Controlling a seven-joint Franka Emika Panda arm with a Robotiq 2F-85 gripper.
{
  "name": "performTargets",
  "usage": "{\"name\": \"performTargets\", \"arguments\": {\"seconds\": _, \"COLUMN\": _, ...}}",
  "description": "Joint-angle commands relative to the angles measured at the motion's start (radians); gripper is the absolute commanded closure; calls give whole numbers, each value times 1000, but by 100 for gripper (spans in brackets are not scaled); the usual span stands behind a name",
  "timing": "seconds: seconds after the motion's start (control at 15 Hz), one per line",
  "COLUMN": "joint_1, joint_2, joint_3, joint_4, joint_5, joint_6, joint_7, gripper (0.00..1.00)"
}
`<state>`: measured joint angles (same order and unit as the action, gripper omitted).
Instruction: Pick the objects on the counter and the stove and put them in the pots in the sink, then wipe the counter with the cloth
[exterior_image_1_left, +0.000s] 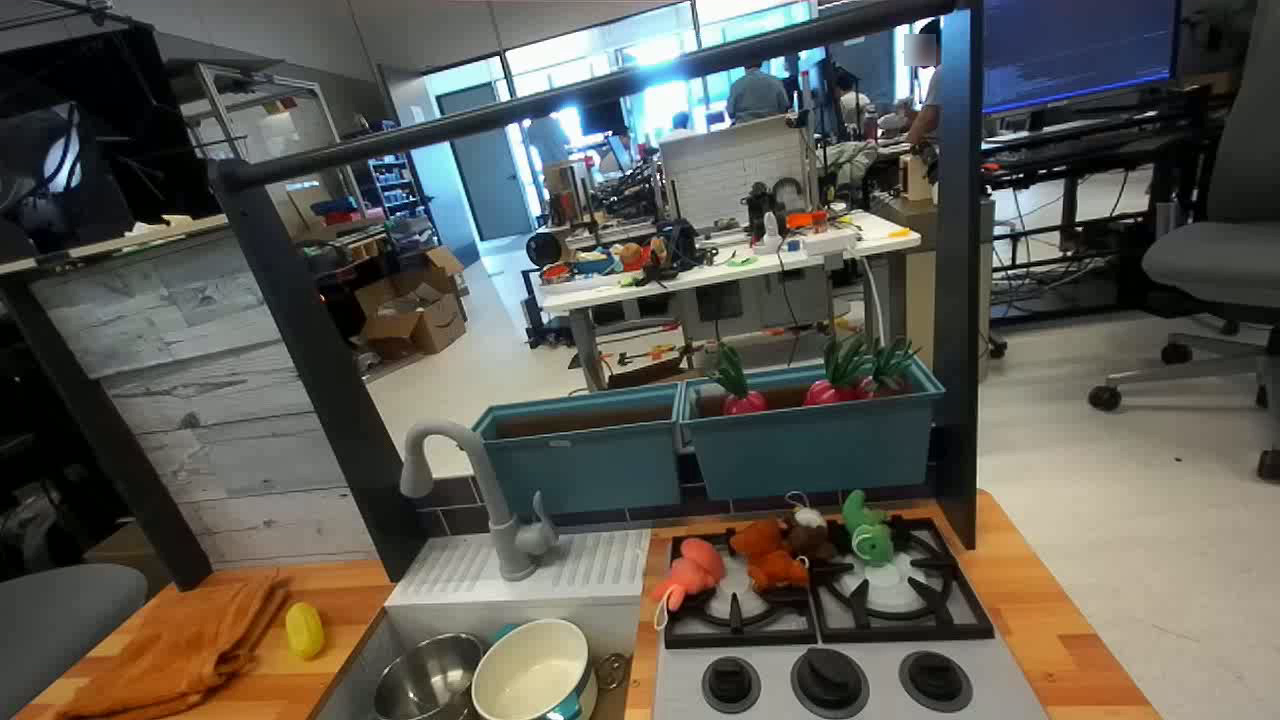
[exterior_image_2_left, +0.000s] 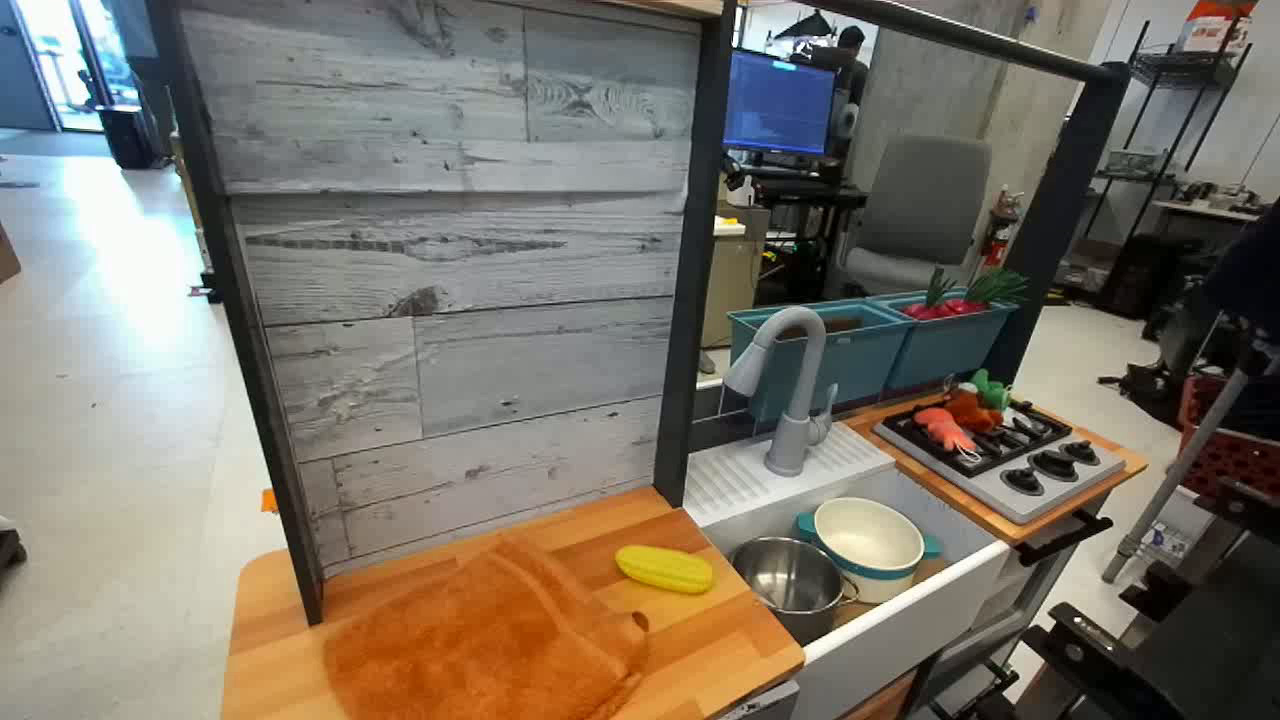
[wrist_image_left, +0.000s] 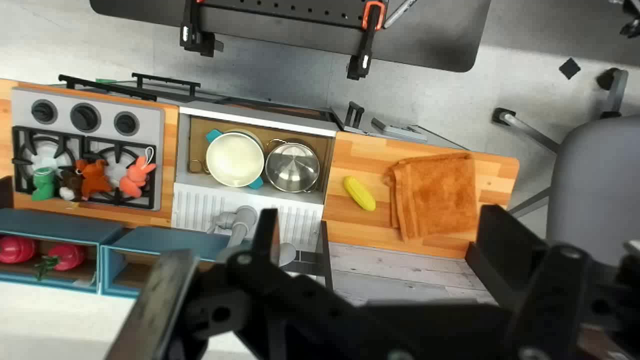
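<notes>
Daylight burns white-blue through the far windows (exterior_image_1_left: 625, 45) in an exterior view; glare streaks the pale floor (exterior_image_2_left: 140, 265); highlights fan across the steel pot (wrist_image_left: 292, 167) in the wrist view; the tool (wrist_image_left: 384, 220) blurs dark in the foreground.

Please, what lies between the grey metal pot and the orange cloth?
Between the grey metal pot and the orange cloth lies the yellow toy, on the counter; the sink's side wall also comes between. The wrist view shows this.

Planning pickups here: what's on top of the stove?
On the stove, over black grates, lie a coral toy, an orange toy, a brown toy and a green toy. Whatever they cover underneath cannot be seen.
</notes>
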<state>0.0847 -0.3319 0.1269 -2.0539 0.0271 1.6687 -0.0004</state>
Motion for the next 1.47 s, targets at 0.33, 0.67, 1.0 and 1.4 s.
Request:
{"name": "performTargets", "arguments": {"seconds": 0.33, "joint_1": 15, "joint_2": 236, "joint_3": 25, "joint_4": 88, "joint_5": 58, "joint_6": 64, "joint_7": 117, "gripper": 0}}
{"name": "performTargets", "arguments": {"seconds": 0.67, "joint_1": 50, "joint_2": 469, "joint_3": 51, "joint_4": 41, "joint_5": 7, "joint_6": 438, "joint_7": 195, "gripper": 0}}
{"name": "performTargets", "arguments": {"seconds": 1.0, "joint_1": 99, "joint_2": 609, "joint_3": 30, "joint_4": 34, "joint_5": -68, "joint_6": 515, "joint_7": 219, "gripper": 0}}
{"name": "performTargets", "arguments": {"seconds": 1.4, "joint_1": 123, "joint_2": 681, "joint_3": 21, "joint_4": 53, "joint_5": -81, "joint_6": 605, "joint_7": 277, "gripper": 0}}
